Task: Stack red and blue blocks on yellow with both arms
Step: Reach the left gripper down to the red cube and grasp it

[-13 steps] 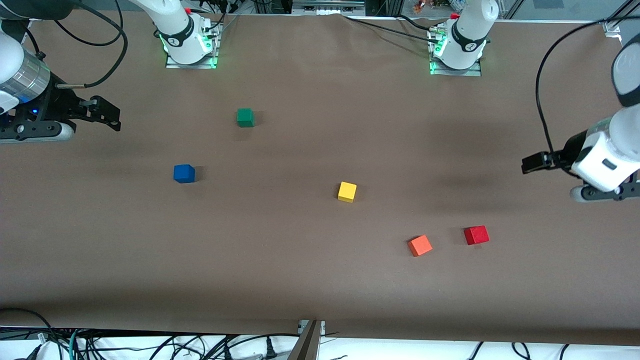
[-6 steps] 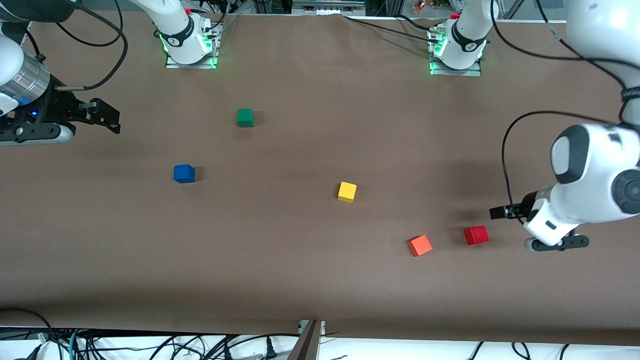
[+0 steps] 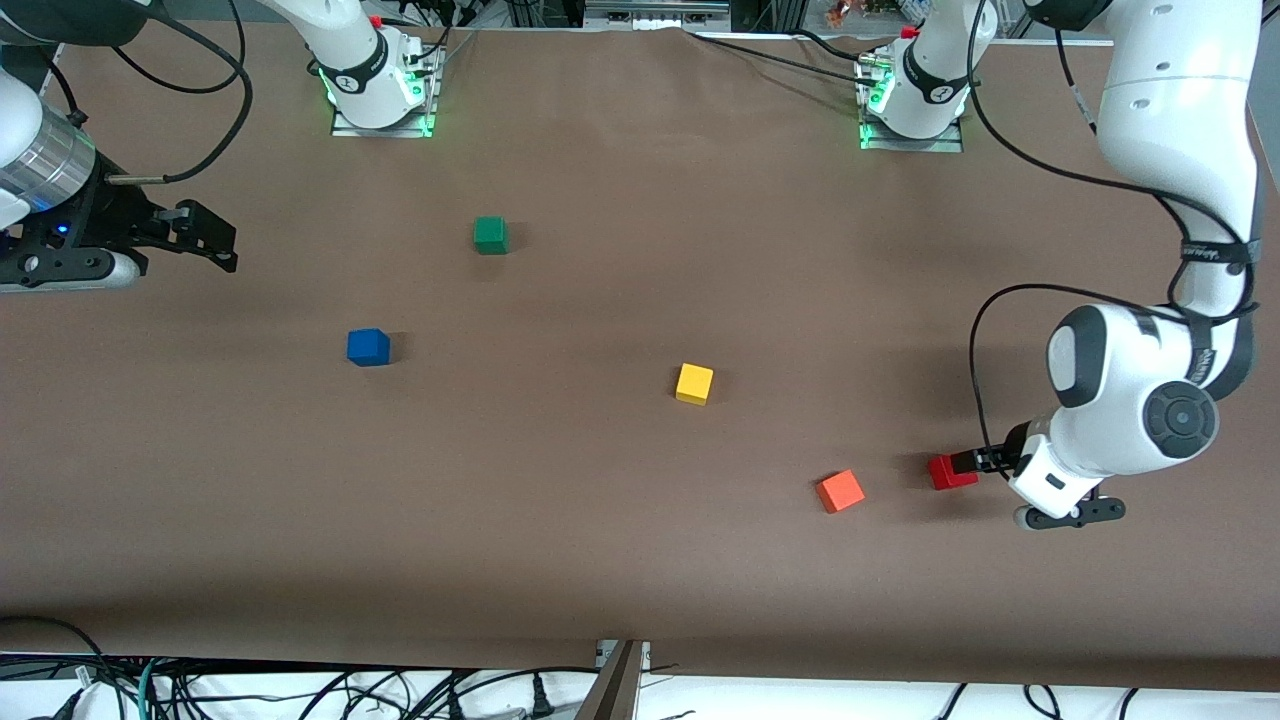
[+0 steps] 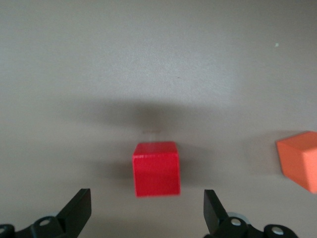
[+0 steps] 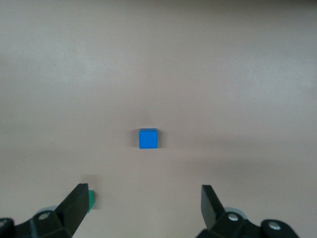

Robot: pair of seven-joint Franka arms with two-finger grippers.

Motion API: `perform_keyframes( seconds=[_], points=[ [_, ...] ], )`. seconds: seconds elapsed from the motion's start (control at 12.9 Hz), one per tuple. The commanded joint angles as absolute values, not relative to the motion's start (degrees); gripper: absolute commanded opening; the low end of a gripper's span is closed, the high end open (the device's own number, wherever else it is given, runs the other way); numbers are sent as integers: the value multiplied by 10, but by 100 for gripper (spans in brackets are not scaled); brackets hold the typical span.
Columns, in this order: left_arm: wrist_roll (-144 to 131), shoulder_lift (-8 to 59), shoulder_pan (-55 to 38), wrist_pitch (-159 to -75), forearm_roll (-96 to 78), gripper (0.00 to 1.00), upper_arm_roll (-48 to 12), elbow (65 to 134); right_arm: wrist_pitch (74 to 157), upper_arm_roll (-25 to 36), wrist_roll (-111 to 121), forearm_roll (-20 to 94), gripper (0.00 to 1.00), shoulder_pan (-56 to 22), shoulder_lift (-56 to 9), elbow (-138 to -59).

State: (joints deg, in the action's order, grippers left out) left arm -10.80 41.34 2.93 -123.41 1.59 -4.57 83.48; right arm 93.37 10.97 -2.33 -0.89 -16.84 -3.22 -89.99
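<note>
- The brown tabletop (image 3: pixel 600 520) carries five loose cubes, well apart from one another; none of them is stacked.
- Your left arm (image 3: pixel 1170 200) reaches down toward its own end of the tabletop. Its left gripper (image 3: pixel 968 462) sits low over the red block (image 3: pixel 945 472), jaws spread wide apart and holding nothing.
- Your right arm (image 3: pixel 40 160) waits at its end. Its right gripper (image 3: pixel 215 238) is up in the air, jaws also apart and empty.
- In your left wrist view the red block (image 4: pixel 156 169) lies centred ahead of the open jaws, between the lines of the two fingers, not touched by either.
- The orange cube (image 3: pixel 840 491) lies near the red one, off to one side of the left jaws.
- In your right wrist view the blue block (image 5: pixel 148 139) sits well ahead of the jaws, centred between them.
- The yellow block (image 3: pixel 694 383) rests mid-tabletop, well clear of both sets of jaws.
- The green cube (image 3: pixel 490 235) lies nearest the right jaws' side, farther from the front camera than the blue.
</note>
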Motion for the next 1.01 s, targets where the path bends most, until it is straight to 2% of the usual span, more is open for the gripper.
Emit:
perform_keyframes(
  seconds=[0.0, 0.23, 0.54, 0.62, 0.78, 0.85, 0.93],
  points=[
    [-118, 421, 38, -1289, -5, 100, -47, 866, 932, 109, -31, -12, 99, -167, -37, -885],
    [-119, 432, 38, -1297, -43, 100, -46, 867, 970, 109, -26, -11, 100, -167, -52, -885],
    [-125, 437, 35, -1298, -43, 100, -46, 868, 974, 109, -26, -11, 100, -167, -52, -885],
    [-125, 440, 35, -1298, -43, 85, -46, 868, 974, 109, -24, -11, 100, -167, -53, -885],
    [-125, 441, 33, -1298, -42, 48, -47, 868, 974, 109, -22, -11, 100, -167, -57, -884],
    [-125, 443, 33, -1298, -42, 35, -46, 868, 974, 109, -21, -11, 100, -167, -58, -884],
    [-125, 443, 32, -1297, -42, 18, -46, 868, 974, 109, -21, -11, 100, -167, -59, -885]
  ],
)
